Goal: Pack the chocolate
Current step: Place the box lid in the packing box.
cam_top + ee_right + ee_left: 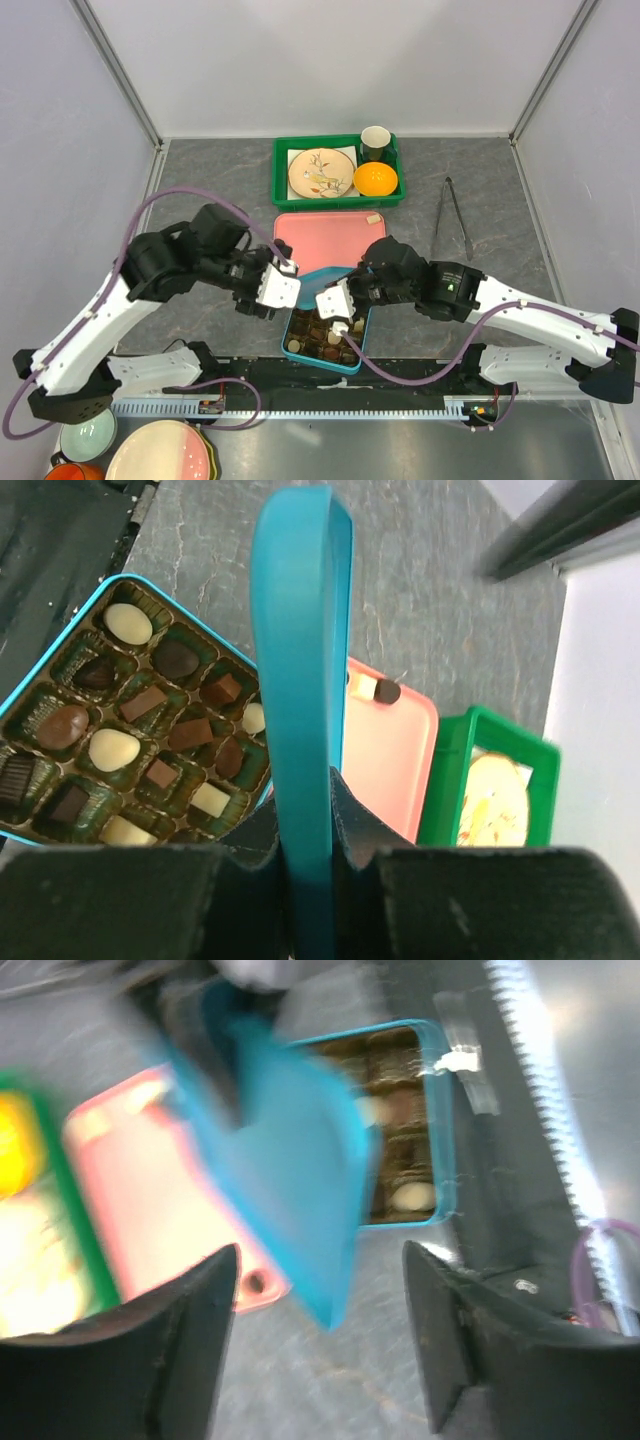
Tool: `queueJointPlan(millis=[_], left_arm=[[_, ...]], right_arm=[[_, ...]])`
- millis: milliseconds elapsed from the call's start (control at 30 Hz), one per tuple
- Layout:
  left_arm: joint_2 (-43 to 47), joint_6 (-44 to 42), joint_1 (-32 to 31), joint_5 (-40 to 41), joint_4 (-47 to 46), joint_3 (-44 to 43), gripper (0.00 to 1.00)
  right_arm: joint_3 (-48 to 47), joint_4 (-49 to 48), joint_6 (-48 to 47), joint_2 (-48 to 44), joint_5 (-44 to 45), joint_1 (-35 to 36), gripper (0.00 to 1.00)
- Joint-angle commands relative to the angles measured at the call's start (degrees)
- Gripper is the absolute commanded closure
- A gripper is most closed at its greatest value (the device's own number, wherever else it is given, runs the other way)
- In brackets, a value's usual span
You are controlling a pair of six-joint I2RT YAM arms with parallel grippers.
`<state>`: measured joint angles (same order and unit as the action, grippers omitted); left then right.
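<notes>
The chocolate (pixel 130 730) lies in the moulded plastic tray of an open blue tin (pixel 357 345) near the table's front edge: dark, light-brown and cream pieces. One small loose piece (pixel 373 217) (pixel 377 690) rests on the far end of the pink tray (pixel 320 235). My right gripper (pixel 307 845) (pixel 337 300) is shut on the edge of the tin's blue lid (pixel 300 630) (pixel 325 279), which stands on edge above the tin. My left gripper (pixel 320 1340) (pixel 283 286) is open at the left of the lid (pixel 290 1160), with the lid's edge between its fingers. The left wrist view is blurred.
A green basket (pixel 283 195) at the back holds a patterned plate (pixel 321 173), an orange (pixel 375 180) bowl and a dark cup (pixel 375 143). Metal tongs (pixel 452 215) lie at the right. Bowls and a plate (pixel 160 450) sit below the front rail at the lower left.
</notes>
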<state>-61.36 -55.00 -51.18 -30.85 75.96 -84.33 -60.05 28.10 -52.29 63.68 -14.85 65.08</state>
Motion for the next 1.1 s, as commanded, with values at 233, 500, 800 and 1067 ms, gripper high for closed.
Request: queueJointPlan(millis=[233, 500, 800, 1067], left_arm=[[13.8, 23.4, 3.4, 45.3, -37.0, 4.9, 0.01], [8.9, 30.7, 24.3, 36.9, -37.3, 4.4, 0.01], [0.1, 34.2, 46.8, 12.9, -32.4, 9.1, 0.01], [1.0, 32.8, 47.0, 6.0, -32.9, 17.4, 0.01]], right_arm=[[-10.7, 7.9, 31.1, -0.5, 10.3, -0.5, 1.0], [-14.8, 13.7, 59.1, 7.5, -26.8, -17.8, 1.0], [1.4, -16.3, 87.2, 5.6, -46.4, -20.6, 1.0], [21.6, -49.0, 110.7, 6.3, -48.5, -23.5, 1.0]])
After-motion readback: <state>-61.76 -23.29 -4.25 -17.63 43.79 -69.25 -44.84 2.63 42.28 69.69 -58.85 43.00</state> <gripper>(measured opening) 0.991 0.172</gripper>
